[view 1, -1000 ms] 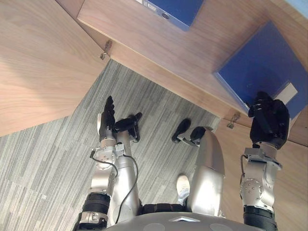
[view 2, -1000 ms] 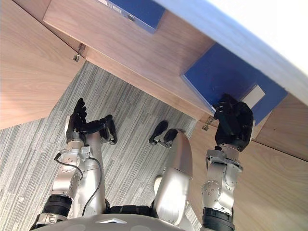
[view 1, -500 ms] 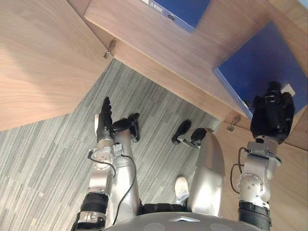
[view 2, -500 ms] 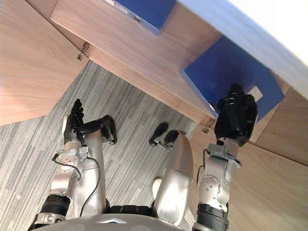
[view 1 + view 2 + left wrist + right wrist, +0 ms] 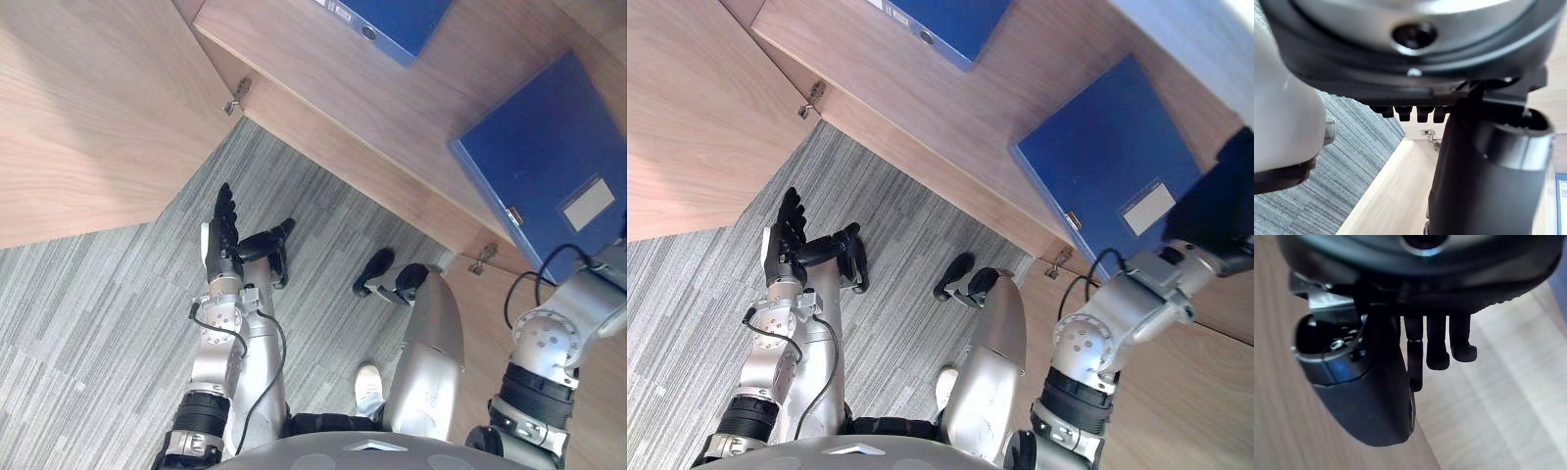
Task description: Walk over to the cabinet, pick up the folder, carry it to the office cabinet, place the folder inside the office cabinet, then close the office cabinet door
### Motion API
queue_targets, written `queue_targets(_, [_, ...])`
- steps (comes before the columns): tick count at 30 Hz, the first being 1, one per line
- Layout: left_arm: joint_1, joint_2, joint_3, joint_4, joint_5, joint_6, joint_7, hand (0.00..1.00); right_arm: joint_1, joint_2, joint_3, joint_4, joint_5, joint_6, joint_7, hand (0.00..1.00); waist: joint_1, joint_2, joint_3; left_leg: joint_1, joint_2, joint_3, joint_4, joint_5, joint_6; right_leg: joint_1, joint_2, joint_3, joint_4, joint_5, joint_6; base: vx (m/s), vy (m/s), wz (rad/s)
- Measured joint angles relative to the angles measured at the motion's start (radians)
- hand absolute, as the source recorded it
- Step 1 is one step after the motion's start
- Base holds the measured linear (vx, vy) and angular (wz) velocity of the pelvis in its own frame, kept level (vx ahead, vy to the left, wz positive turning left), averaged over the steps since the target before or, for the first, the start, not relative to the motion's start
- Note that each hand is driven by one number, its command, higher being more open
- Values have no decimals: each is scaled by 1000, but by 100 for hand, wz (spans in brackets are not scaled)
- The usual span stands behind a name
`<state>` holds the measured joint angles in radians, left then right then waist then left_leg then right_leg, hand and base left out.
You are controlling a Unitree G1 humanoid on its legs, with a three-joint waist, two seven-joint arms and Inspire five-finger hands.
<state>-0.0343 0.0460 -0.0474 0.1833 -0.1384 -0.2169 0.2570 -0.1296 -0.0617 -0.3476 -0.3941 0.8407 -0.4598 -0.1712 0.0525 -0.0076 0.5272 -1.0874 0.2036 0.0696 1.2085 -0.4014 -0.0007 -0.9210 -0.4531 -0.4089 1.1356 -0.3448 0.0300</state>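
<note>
A blue folder (image 5: 545, 162) with a white label lies flat on the wooden shelf (image 5: 323, 88) of the open cabinet, with nothing touching it. My right hand (image 5: 1236, 196) is off to the folder's right, clear of it. In the right wrist view its fingers (image 5: 1437, 345) are curled closed and empty over pale wood. My left hand (image 5: 223, 235) hangs low over the grey carpet, fingers straight, holding nothing.
A second blue folder (image 5: 392, 20) sits further back on the same shelf. The left cabinet door (image 5: 88, 117) stands open, hinge (image 5: 238, 95) at its corner. Another hinge (image 5: 482, 258) and the right door (image 5: 1176, 392) lie below the folder. Grey carpet (image 5: 88, 323) lies underfoot.
My right hand has come off the blue folder and swung away to the right. The folder stays flat on the shelf. The left hand has barely moved.
</note>
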Motion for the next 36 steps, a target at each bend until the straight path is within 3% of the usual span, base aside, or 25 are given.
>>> queue_targets(3, [0, -6, -14, 1, -11, 1, -3, 100, 94, 70, 139, 49, -4, 84, 54, 0, 0, 0, 0, 1, 0, 0, -2, -1, -2, 0, 0, 0, 0, -1, 0, 0, 0, 0])
queue_targets(6, [0, -10, -14, 3, -10, 1, -8, 100, 140, 81, 189, 131, -11, 166, 96, 0, 0, 0, 0, 1, 0, 0, -3, -6, -10, 0, 0, 1, 0, -1, 0, 0, 0, 0])
queue_targets(10, [-7, -9, -5, 25, -6, 1, -19, 100, 165, 80, 212, 194, -17, 211, 158, 0, -2, 0, 0, 7, 1, 3, -3, -4, -6, 2, 0, 4, 0, -1, 0, 0, 0, 0])
queue_targets(16, [-38, 0, 36, 97, 32, 5, -19, 100, 164, 54, 213, 289, -79, 238, 225, 0, -8, -1, 0, 15, 1, 7, -17, 1, 1, 10, 4, 1, -16, 3, 2, 0, 0, 0])
queue_targets(23, [-39, 1, 55, 99, 31, 5, -17, 100, 164, 55, 200, 290, -85, 238, 224, 0, -17, -2, 1, 17, 1, 12, -22, 2, 3, 10, 4, 1, -24, 6, 4, 5, 2, 0])
queue_targets(36, [-36, -5, 66, 4, 13, 4, -12, 100, 164, 69, 64, 290, -88, 235, 115, 0, -24, -3, 2, 13, 16, 15, -21, -1, -1, 2, 16, 4, -28, 7, 3, 3, -3, -2])
